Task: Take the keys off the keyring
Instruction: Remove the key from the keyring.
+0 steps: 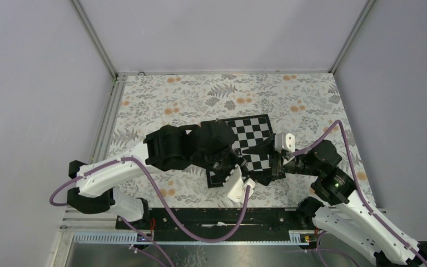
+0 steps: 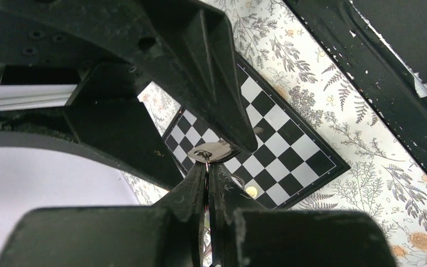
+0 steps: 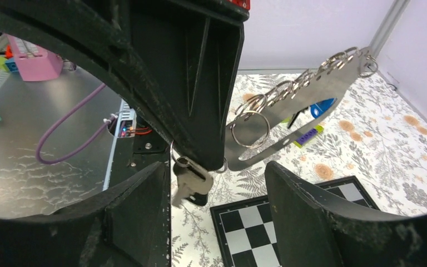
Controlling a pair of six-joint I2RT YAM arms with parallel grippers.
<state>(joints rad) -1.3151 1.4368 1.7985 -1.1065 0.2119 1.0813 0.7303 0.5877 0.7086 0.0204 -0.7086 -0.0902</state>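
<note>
The two arms met above a glossy black-and-white chessboard (image 2: 289,144) that lay on a matte cloth (image 3: 367,144) printed with grey ferns and orange flowers. The left gripper (image 2: 207,167) was pressed closed: its wedge-shaped black plastic fingers (image 2: 186,194) pinched a thin wire ring between them, and a small flat silvery key (image 2: 215,150) sat right at their tips. In the right wrist view that key (image 3: 189,181) hung off the board from a small ring under the left gripper's tip, its bow rounded and dull grey. The rest of the keyring (image 3: 289,108) rose from just beside that tip, up and to the right: a long, flat, pale grey strip with a soft sheen, with several round split rings (image 3: 250,128) strung along its upper edge. A bright blue piece (image 3: 323,105) showed by the strip, and a small purple and lime block (image 3: 308,133) lay on the cloth beyond it. The right gripper (image 3: 217,183) stood wide open, its broad black fingers (image 3: 139,211) on either side of the hanging key with a clear gap on each side, holding nothing.
</note>
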